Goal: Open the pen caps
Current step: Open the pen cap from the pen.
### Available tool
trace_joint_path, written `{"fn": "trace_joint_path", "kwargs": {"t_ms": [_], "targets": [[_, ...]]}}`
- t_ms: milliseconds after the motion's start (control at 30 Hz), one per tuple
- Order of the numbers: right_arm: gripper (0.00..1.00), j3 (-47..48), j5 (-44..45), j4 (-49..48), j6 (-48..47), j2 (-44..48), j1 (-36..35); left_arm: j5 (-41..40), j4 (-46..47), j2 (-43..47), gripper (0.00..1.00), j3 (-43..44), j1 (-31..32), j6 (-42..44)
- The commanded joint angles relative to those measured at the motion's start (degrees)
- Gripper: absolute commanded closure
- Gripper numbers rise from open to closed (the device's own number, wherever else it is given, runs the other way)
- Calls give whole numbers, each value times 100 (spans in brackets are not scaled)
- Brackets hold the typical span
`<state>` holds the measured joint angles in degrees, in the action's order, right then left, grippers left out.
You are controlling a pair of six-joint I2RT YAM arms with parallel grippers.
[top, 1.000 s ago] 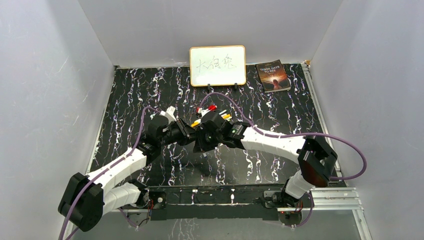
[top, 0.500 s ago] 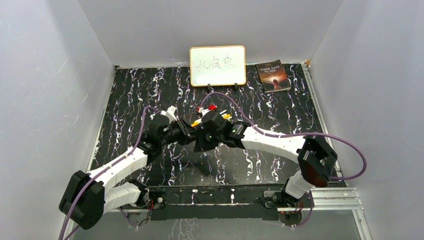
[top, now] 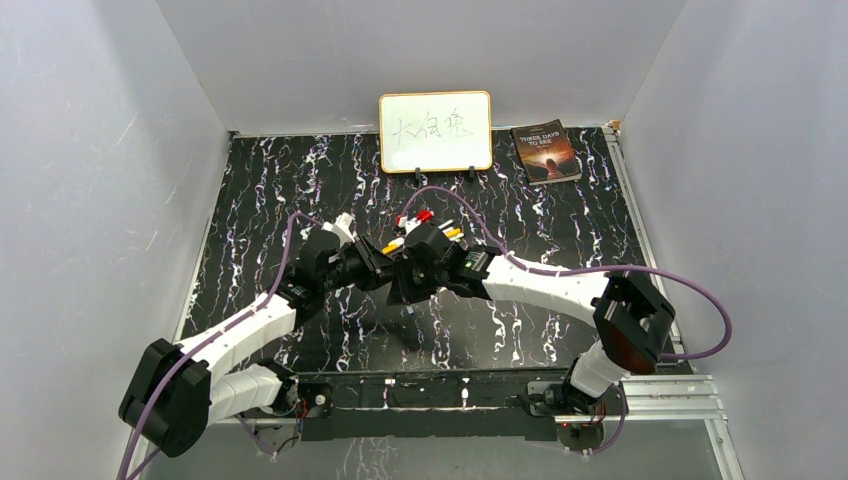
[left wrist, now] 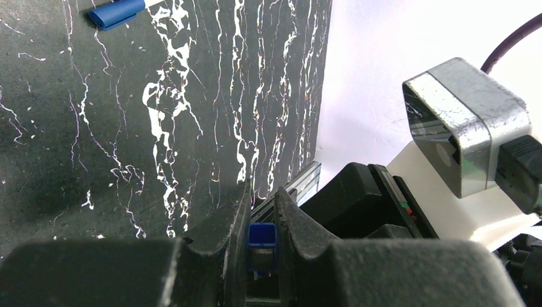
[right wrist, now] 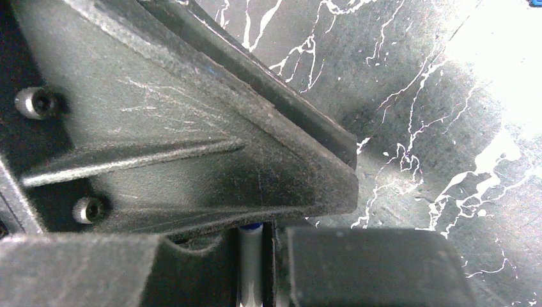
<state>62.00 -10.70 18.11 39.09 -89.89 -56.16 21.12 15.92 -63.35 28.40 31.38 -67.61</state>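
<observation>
Top external view first: where are your arms meeting?

They are meeting over the middle of the black marbled table [top: 560, 230], wrist to wrist, just nearer me than the loose pens [top: 425, 222] lying in a small heap. A whiteboard [top: 435, 131] is standing at the far edge, with a book [top: 546, 152] lying beside it.

What is your left gripper [left wrist: 262, 195] doing?

My left jaws are pressing nearly together on a blue cap [left wrist: 262, 235]. It is sitting deep between the two fingers, its end facing my left wrist camera.

And the right gripper [right wrist: 252, 240]?

My right jaws are squeezing almost fully closed on the white barrel of a pen [right wrist: 250, 262]. Only a thin strip of barrel is showing between them, with a speck of blue at its top. One finger [right wrist: 192, 128] of my left gripper is filling most of the right wrist view, crossing right over the barrel.

Is the cap on or off the pen?

I cannot tell; the join between cap and barrel is hiding behind my own fingers.

Anything else nearby?

A second blue cap [left wrist: 116, 11], with a bit of white barrel showing at one end, is lying on the table well apart from my left fingers, in the upper left corner of the left wrist view.
</observation>
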Motion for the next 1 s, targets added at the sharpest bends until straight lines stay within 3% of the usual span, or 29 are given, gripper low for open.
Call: {"fn": "trace_joint_path", "kwargs": {"t_ms": [0, 433, 967], "targets": [[100, -67, -81, -509, 37, 92, -13, 50, 148, 101, 100, 96, 79, -56], [100, -306, -99, -574, 88, 309, -24, -95, 179, -40, 100, 194, 83, -13], [100, -1354, -1, -588, 488, 1466, -52, -26, 384, -1466, 100, 1494, -451, 400]]}}
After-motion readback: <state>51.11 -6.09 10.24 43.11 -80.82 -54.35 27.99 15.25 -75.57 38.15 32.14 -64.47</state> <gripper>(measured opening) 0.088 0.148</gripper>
